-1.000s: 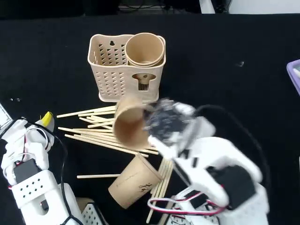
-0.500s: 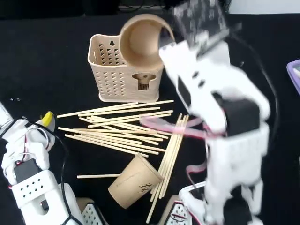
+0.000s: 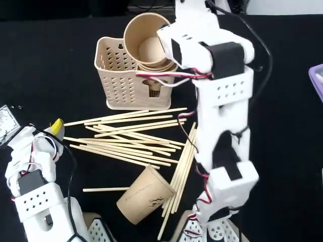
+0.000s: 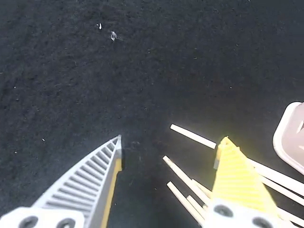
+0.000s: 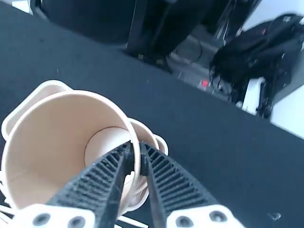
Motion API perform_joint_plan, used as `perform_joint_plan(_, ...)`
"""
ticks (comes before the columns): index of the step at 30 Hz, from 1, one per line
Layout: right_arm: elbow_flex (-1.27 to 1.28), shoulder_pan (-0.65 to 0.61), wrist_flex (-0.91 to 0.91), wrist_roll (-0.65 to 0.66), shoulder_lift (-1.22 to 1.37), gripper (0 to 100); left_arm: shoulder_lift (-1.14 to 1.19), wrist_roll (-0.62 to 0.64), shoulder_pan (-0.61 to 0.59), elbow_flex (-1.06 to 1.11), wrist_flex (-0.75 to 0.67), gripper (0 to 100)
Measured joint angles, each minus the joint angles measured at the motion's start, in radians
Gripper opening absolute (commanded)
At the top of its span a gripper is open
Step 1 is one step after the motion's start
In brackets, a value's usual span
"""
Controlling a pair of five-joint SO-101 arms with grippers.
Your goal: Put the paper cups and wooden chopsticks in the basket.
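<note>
My R claw (image 5: 135,148) pinches the rim of a paper cup (image 5: 57,137) over the basket (image 3: 118,85), toward the back edge of the table (image 3: 45,45). L claw (image 4: 171,139) is spread. Chopsticks (image 3: 126,136) & second cup (image 3: 144,196) lie nearer the front.

The paper cups (image 3: 144,196) look matt and tan, the chopsticks (image 3: 121,149) pale bare wood. The perforated basket (image 3: 118,85) is smooth beige plastic on a matt black cloth (image 3: 50,60).
</note>
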Motion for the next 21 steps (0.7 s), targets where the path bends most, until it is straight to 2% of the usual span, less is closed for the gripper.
perform_joint_plan(2, -0.051, 0.000, 0.028, 0.000, 0.032, 9.0, 0.000, 0.000, 0.000, 0.000, 0.000, 31)
perform_joint_plan(6, -0.120, 0.000, 0.069, 0.000, 0.064, 29.9, 0.000, 0.000, 0.000, 0.000, 0.000, 31)
perform_joint_plan(8, -0.155, 0.000, 0.089, 0.000, 0.066, 36.1, 0.000, 0.000, 0.000, 0.000, 0.000, 31)
perform_joint_plan(11, -0.230, 0.000, 0.110, 0.000, 0.063, 35.7, 0.000, 0.000, 0.000, 0.000, 0.000, 31)
perform_joint_plan(15, -0.239, 0.000, 0.114, 0.000, -0.012, 29.2, 0.000, 0.000, 0.000, 0.000, 0.000, 31)
perform_joint_plan(18, -0.133, 0.000, 0.114, 0.000, -0.140, 24.9, 0.000, 0.000, 0.000, 0.000, 0.000, 31)
perform_joint_plan(21, 0.092, 0.000, 0.114, 0.000, -0.301, 23.3, 0.000, 0.000, 0.000, 0.000, 0.000, 31)
